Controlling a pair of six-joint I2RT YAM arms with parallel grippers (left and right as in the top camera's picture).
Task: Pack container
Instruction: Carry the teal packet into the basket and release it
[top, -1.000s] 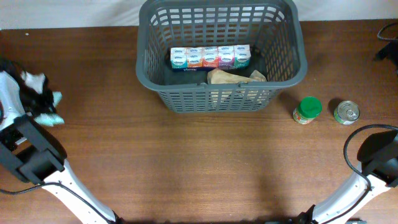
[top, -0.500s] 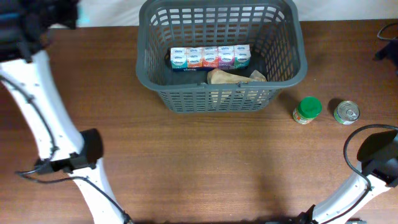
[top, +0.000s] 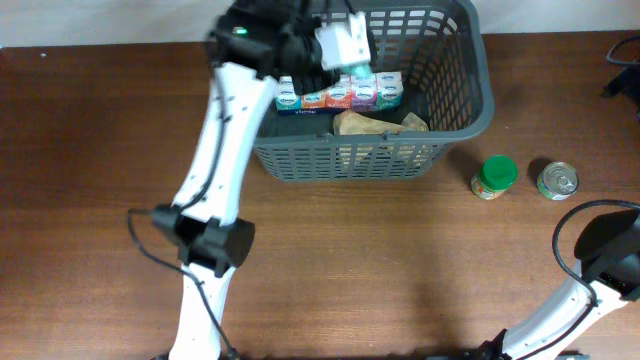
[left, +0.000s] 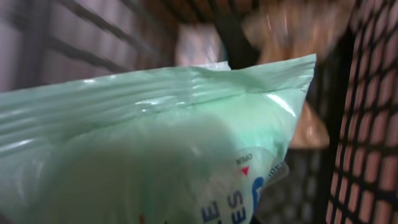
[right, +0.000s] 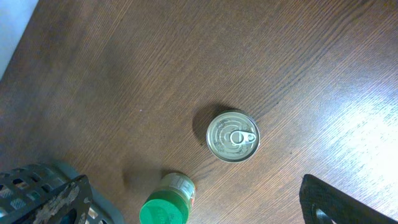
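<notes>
1. The container (top: 470, 120) stands at the far side of the table (top: 100, 200), with a carton row (top: 338, 92) and a tan bag (top: 378, 123) inside.
2. The left gripper (top: 325, 50) is clenched on a pale green packet (top: 345, 40) — over the container's middle.
3. The right gripper (right: 191, 186) gapes wide, grasping nothing — above a can (right: 232, 136) and a green-lidded jar (right: 165, 205).

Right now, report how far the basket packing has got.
Done: a row of small cartons and a tan bag lie in the basket. In hand: the left pincer holds a pale green packet over the basket's middle, not yet released. Left: a green-lidded jar and a tin can stand on the table to the basket's right.
</notes>
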